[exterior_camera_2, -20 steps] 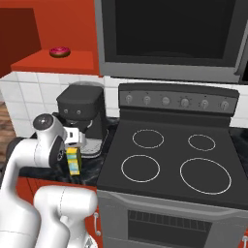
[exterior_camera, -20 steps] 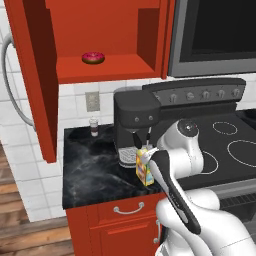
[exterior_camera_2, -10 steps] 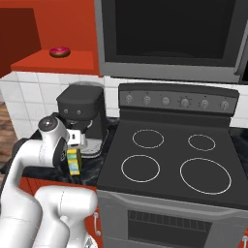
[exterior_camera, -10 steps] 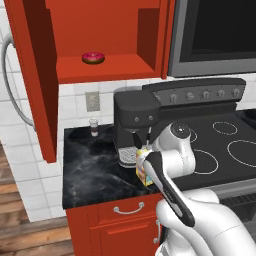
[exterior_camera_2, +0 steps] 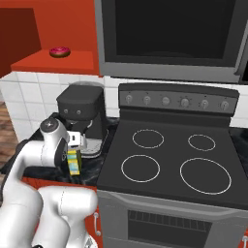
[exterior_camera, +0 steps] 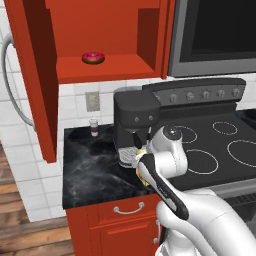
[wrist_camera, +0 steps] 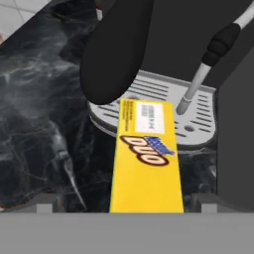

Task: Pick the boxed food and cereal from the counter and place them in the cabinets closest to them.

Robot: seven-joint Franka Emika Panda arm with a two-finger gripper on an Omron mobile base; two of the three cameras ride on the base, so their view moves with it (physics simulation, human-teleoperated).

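I am holding my gripper (wrist_camera: 124,211) right over the yellow box (wrist_camera: 145,158). Its fingers are standing wide apart around it. The box is sitting by the coffee machine (exterior_camera: 136,120).

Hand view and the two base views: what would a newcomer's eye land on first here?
The yellow box stands on the black counter before the coffee machine, between the tips of the open end effector. Above, the red cabinet stands open with a pink doughnut on its shelf.
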